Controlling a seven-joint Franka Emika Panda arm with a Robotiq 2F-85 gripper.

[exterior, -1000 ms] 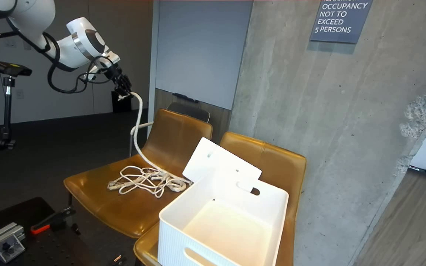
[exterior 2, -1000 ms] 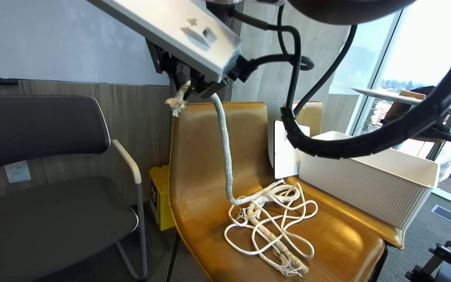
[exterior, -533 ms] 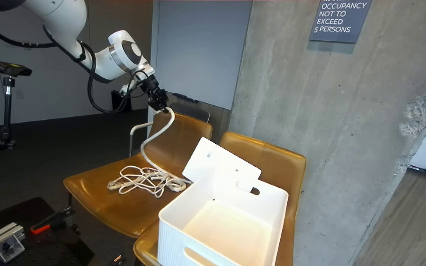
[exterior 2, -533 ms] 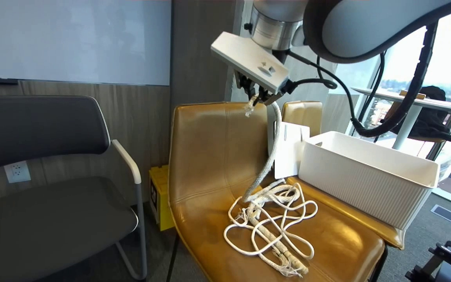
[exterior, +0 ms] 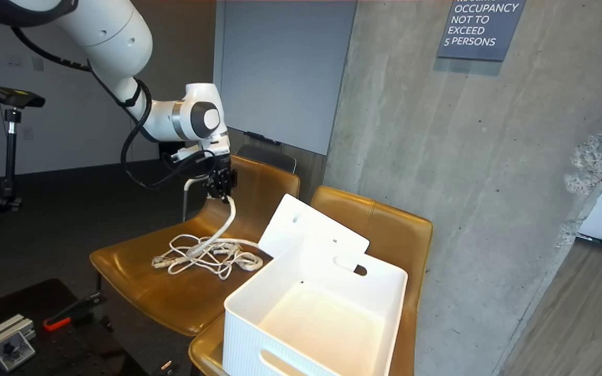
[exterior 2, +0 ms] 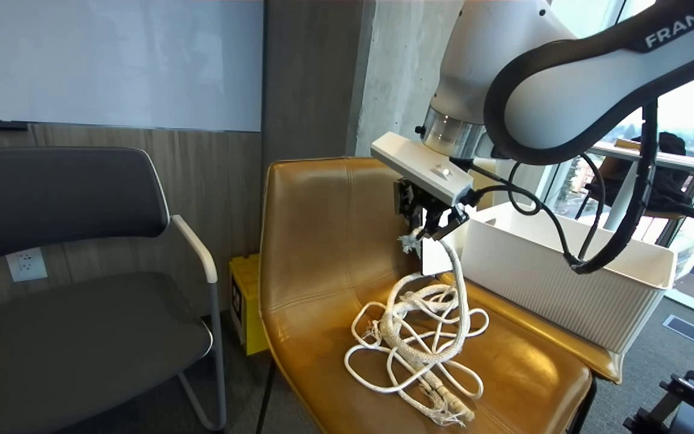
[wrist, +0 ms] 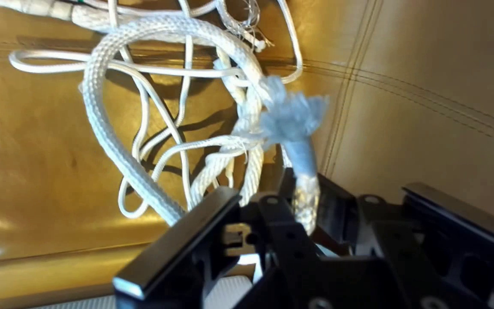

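Pinching a thick white rope (exterior 2: 462, 295) near its frayed tip (wrist: 296, 115), the gripper (exterior 2: 424, 231) hangs over a messy cord pile (exterior 2: 443, 396) on a chair (exterior 2: 323, 241).

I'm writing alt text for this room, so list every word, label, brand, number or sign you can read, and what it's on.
"OCCUPANCY NOT TO EXCEED 5 PERSONS": wall sign; the line above is cut off at the picture's edge.
"FRAN": arm; any further letters are hidden.
Too small to read: marks on the yellow box and black camera.
No lettering shows on the rope or bin.
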